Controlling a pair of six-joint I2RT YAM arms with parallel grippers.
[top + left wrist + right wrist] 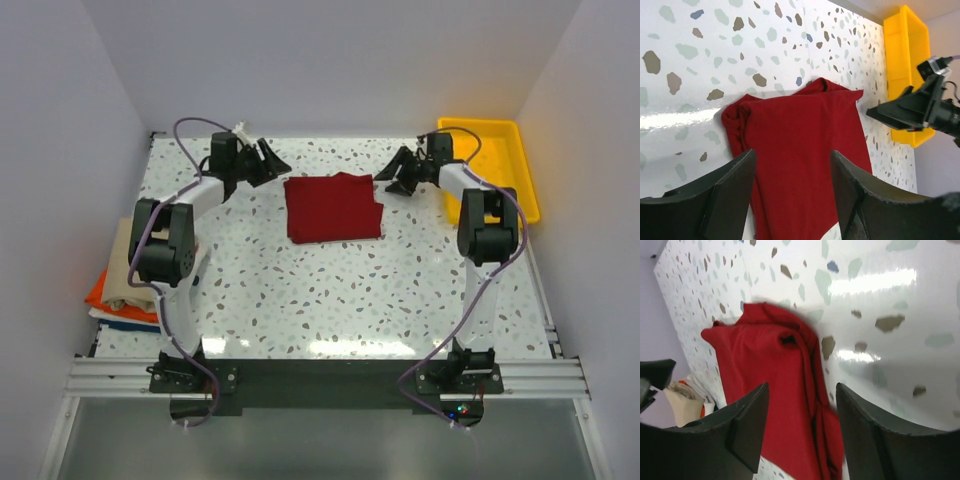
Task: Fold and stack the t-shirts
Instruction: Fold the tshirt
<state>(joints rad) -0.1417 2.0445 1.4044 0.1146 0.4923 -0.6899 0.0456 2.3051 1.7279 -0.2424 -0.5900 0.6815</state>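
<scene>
A white speckled terrazzo tabletop [330, 300] is enclosed by pale walls; a dark red cloth t-shirt [333, 208] is laid at its far centre, folded into a rough rectangle; the left gripper [268, 160] and the right gripper [397, 172] are held just beside its far corners, jaws parted, nothing gripped; a pile of folded tan, orange and blue shirts [118, 285] is seen at the left edge; folding is judged nearly done, stacking not yet.

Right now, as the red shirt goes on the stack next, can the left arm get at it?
Likely yes: the left gripper hangs open just off the folded dark red shirt's far left corner, with nothing between them.
</scene>
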